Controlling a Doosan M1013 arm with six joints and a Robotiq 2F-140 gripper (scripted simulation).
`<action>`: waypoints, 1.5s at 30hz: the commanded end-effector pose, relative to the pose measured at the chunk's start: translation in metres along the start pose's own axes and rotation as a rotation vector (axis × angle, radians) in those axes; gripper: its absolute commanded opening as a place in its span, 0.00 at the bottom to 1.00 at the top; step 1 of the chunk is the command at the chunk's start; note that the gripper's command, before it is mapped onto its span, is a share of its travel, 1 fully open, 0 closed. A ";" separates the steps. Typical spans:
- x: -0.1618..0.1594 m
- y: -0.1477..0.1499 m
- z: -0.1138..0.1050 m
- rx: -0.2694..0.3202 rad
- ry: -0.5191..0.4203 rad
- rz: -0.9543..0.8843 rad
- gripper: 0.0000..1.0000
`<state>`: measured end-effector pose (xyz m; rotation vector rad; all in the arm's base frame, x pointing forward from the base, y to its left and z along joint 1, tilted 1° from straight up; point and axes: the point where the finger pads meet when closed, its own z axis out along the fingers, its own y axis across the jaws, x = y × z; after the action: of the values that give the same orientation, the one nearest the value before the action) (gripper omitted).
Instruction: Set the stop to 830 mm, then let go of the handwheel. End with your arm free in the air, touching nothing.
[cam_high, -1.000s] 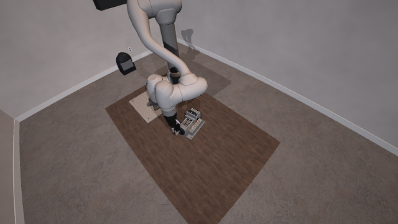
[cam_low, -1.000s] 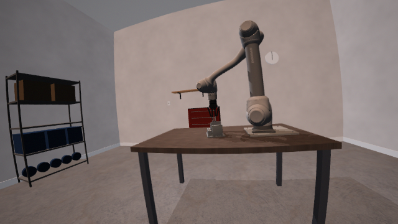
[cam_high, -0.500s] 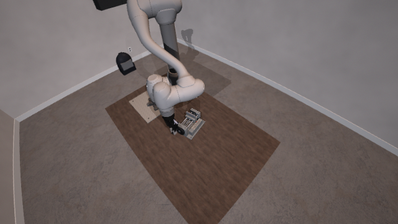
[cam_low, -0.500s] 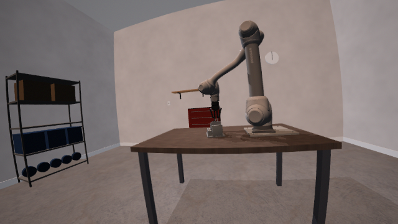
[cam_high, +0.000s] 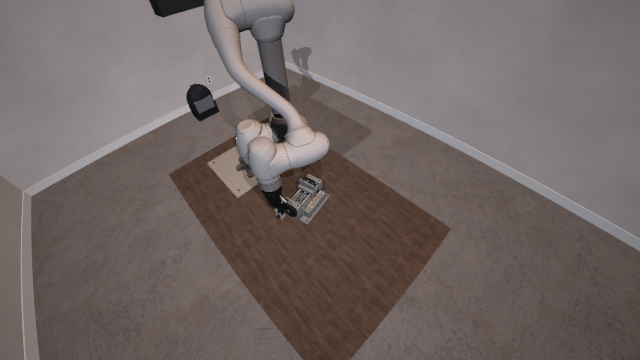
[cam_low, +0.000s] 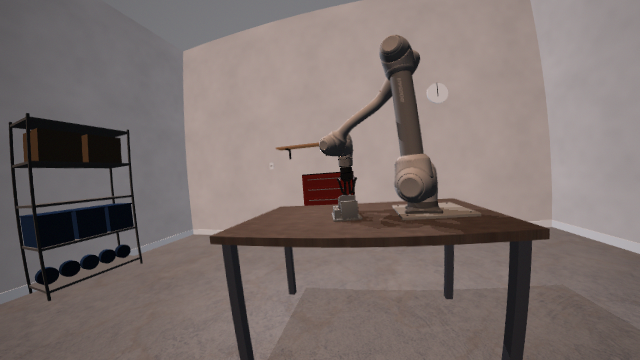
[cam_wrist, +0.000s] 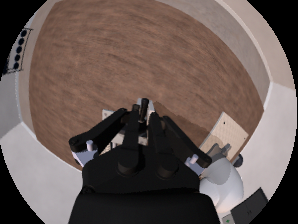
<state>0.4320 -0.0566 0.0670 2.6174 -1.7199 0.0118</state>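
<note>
A small grey stop fixture (cam_high: 310, 198) with rails and a scale sits on the brown table top; it also shows in the exterior view (cam_low: 346, 208). Its dark handwheel (cam_high: 290, 210) is at the near end. My gripper (cam_high: 281, 210) points down at that end, its fingers shut on the handwheel. In the exterior view the gripper (cam_low: 347, 190) stands right on top of the fixture. In the wrist view the black fingers are close together on a small light part; the handwheel itself is mostly hidden. The scale reading is too small to read.
The arm's base stands on a pale plate (cam_high: 234, 171) on the table behind the fixture. A red drawer cabinet (cam_low: 321, 188) stands by the far wall. A metal shelf rack (cam_low: 70, 200) is at the left of the room.
</note>
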 end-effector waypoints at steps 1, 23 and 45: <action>0.000 -0.002 0.003 0.001 0.000 0.000 0.04; 0.000 -0.033 0.015 0.001 0.000 0.000 0.04; 0.000 -0.053 -0.021 0.001 0.000 0.000 0.04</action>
<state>0.4810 -0.0352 0.0864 2.6175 -1.7212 0.0119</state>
